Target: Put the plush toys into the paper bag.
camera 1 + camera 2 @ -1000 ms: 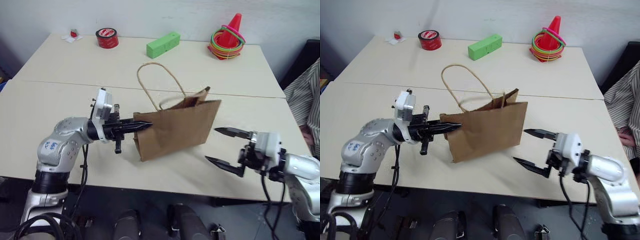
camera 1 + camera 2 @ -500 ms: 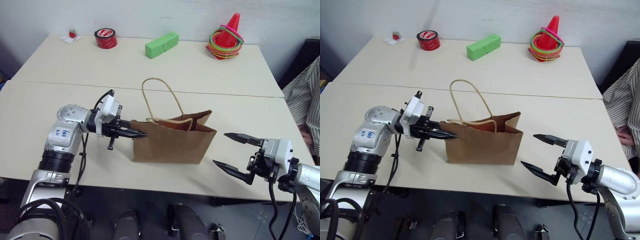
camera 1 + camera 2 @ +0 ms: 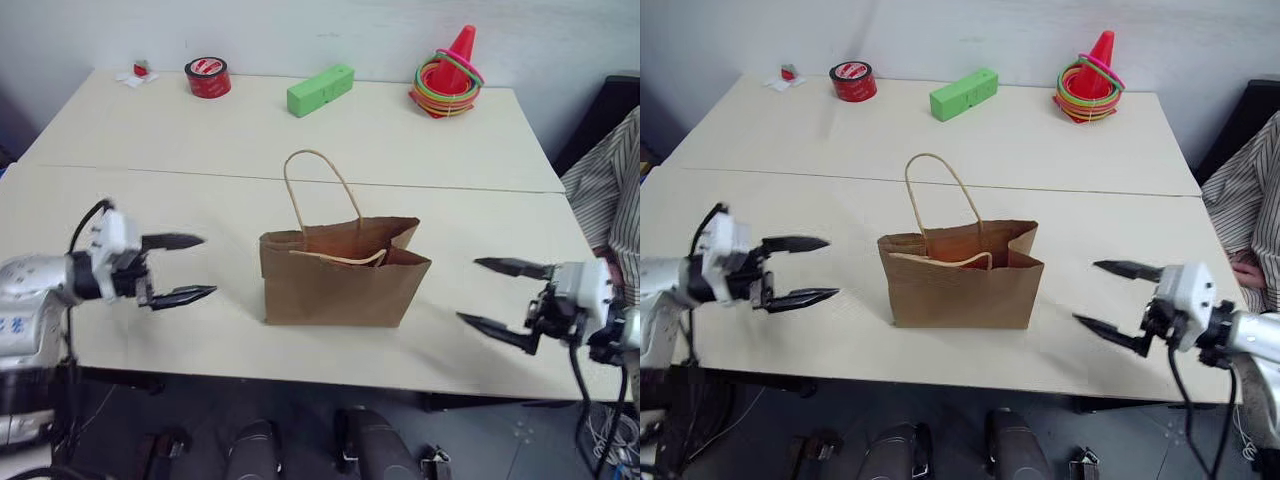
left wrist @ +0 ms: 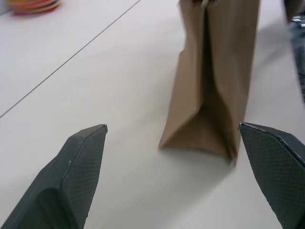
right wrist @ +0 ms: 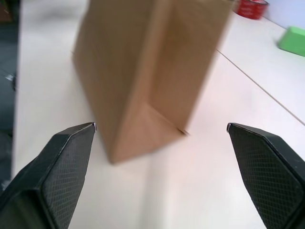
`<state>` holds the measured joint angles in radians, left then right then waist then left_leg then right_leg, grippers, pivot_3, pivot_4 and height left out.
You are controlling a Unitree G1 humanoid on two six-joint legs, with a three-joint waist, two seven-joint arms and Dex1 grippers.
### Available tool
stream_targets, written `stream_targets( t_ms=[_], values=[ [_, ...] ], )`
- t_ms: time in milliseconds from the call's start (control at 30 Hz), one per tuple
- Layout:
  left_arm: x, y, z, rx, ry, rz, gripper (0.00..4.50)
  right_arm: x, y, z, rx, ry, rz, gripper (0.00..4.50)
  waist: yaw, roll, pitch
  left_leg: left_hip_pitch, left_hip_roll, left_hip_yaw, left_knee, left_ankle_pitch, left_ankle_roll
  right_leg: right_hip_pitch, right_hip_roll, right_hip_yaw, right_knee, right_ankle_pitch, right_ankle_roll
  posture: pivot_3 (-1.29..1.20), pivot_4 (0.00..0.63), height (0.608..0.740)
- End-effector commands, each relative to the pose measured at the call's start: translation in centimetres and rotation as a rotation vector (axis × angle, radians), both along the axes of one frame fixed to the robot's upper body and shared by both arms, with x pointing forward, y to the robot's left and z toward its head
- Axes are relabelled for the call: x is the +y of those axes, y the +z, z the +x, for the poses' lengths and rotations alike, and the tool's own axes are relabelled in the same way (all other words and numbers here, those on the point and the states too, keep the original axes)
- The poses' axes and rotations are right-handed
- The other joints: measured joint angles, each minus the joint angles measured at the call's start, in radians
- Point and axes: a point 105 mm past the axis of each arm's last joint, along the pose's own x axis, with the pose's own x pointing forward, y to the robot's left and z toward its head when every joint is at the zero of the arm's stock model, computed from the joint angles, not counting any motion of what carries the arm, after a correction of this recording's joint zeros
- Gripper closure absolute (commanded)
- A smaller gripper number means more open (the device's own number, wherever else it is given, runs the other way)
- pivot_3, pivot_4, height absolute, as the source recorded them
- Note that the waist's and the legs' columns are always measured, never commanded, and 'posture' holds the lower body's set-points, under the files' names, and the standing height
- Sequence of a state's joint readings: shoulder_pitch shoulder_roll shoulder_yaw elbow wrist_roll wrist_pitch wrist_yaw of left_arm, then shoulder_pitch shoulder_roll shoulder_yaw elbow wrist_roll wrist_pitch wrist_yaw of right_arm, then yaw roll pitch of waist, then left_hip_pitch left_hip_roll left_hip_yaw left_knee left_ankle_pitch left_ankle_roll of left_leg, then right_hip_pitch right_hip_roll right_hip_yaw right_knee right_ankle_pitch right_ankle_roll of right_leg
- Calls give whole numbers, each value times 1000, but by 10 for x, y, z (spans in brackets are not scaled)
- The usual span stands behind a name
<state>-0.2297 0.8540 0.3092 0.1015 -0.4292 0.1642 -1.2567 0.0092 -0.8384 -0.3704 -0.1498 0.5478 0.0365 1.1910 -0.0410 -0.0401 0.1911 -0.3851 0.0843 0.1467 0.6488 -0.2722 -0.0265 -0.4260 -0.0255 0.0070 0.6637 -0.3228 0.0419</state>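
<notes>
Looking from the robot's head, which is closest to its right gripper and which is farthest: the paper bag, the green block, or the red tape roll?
From the right gripper:
1. Paper bag, standing mid-table, nearest.
2. Green block, at the table's far edge.
3. Red tape roll, in the far left corner, farthest.

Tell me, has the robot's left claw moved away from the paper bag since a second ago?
Yes. The left gripper, shut on the paper bag edge earlier, is open and drawn back toward the table's left side, apart from the upright bag.
</notes>
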Motion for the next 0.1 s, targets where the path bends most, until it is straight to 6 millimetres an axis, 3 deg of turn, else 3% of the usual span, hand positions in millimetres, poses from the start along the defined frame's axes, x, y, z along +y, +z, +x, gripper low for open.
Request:
stream_targets(
  t_ms=[33, 100],
  values=[
    [16, 6, -6, -98, 116, 36, 34, -16, 8, 9, -56, -8, -58, 0, 0, 0, 0, 0, 0, 0, 0, 0, 0, 0, 0, 0, 0, 0, 0, 0, 150, 740],
    [15, 8, -9, -117, 143, 25, 34, -20, 6, 15, -55, -5, -71, 0, 2, 0, 0, 0, 0, -1, 0, -4, 6, 0, 0, -1, 0, 0, 0, 0, 150, 740]
  ],
)
